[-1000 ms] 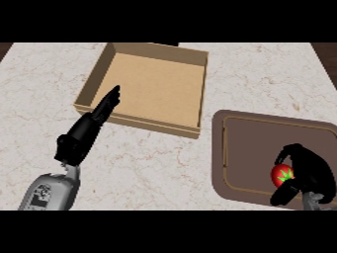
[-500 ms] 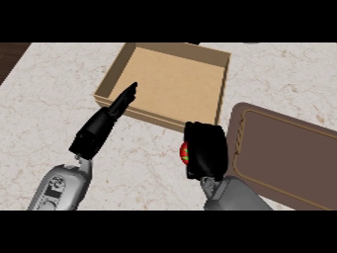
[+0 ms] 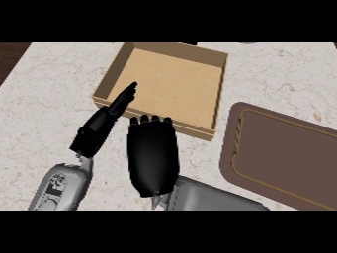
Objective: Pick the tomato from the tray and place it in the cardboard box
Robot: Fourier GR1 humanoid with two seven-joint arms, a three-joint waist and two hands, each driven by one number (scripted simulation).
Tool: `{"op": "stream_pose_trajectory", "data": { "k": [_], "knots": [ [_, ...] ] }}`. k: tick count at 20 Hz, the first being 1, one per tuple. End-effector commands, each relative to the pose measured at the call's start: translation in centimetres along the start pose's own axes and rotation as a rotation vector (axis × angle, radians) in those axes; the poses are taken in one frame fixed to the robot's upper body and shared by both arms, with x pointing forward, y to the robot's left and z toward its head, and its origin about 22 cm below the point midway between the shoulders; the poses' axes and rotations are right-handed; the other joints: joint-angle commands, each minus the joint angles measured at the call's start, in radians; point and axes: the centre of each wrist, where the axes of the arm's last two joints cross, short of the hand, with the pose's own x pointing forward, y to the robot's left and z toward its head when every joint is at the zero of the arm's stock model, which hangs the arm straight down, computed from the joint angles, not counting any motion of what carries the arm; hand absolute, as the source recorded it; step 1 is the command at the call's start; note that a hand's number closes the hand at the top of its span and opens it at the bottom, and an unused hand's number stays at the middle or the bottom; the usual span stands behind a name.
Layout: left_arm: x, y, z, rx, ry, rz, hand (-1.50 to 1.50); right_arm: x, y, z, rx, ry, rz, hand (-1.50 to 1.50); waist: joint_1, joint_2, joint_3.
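Black against the pale marble, the right hand (image 3: pixel 153 155) lies back-up over the counter just short of the box's near wall, its fingers curled downward at the tips. No tomato shows anywhere in the head view; whether it sits under that hand's curled fingers cannot be told. The grey right forearm (image 3: pixel 207 197) runs down to the lower edge behind the hand.

Just to its left, the left hand (image 3: pixel 105 121) is open, its straight fingers held together and pointing up and to the right, the fingertips overlapping the floor of the box. Its grey left forearm (image 3: pixel 60 188) enters from the lower left.

Beyond both hands stands the shallow square tan cardboard box (image 3: pixel 109 81), open at the top, its bare floor showing. To the right of the right hand lies the brown rounded rectangular tray (image 3: pixel 287 153), slightly turned, close beside the box's near right corner. Everything rests on the white veined marble counter (image 3: pixel 25 128).
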Motion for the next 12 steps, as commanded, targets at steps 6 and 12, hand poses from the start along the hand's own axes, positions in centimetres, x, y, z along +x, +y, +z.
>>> {"op": "stream_pose_trajectory", "data": {
  "k": [6, 12],
  "knots": [
    [-0.3, 0.1, 0.2, 0.022, 0.025, -0.021, 0.0, 4.1, -6.7, 1.1, -0.198, 0.057, -0.162, 1.5, -0.028, -0.013, 0.0],
    [0.1, -0.1, -0.2, 0.033, 0.012, -0.003, 0.0, 4.6, -9.7, -1.7, -0.243, 0.147, -0.216, 1.5, -0.04, -0.01, -0.001]
  ]
}}
